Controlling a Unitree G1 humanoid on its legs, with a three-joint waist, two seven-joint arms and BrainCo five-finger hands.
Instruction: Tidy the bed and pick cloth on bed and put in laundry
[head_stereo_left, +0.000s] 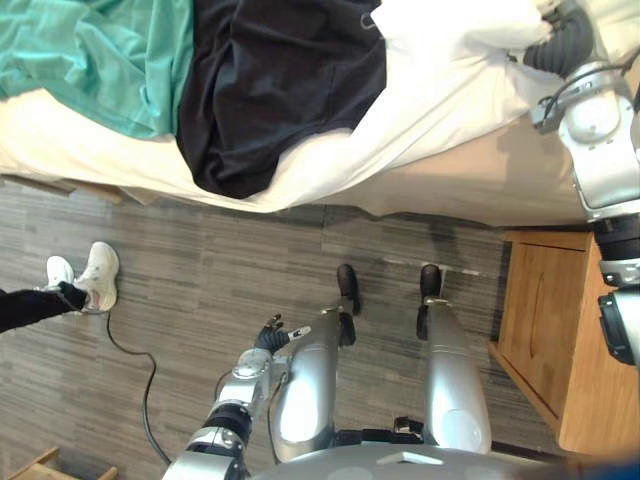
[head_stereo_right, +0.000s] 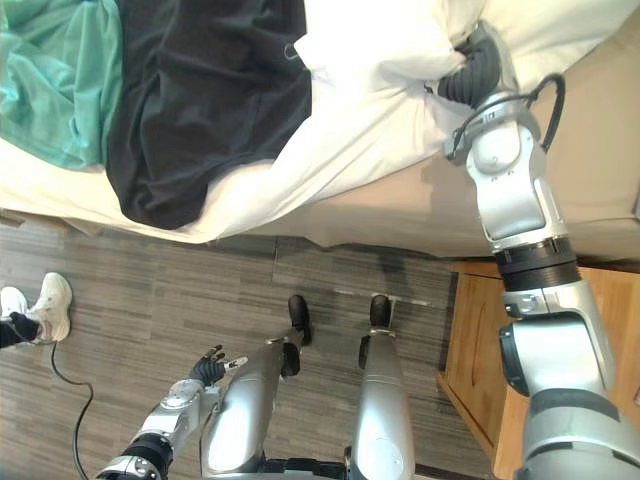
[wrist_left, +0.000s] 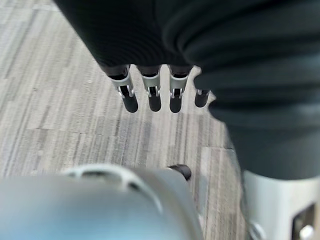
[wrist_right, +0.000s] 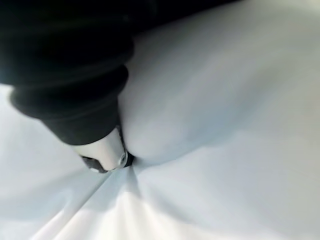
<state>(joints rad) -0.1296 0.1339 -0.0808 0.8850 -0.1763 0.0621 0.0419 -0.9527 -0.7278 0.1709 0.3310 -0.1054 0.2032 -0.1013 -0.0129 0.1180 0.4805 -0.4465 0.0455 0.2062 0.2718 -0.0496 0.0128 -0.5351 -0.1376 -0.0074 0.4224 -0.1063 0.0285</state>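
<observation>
Room as I view it from the head camera: a grey wood-plank floor (head_stereo_left: 210, 300) meets the bed (head_stereo_left: 470, 185), whose side is beige. A light wooden nightstand (head_stereo_left: 560, 330) stands just beside it, at right.

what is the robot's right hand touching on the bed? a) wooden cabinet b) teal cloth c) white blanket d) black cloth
c: the right hand is sunk in a fold of the white blanket, apart from the black cloth and the teal cloth.
</observation>
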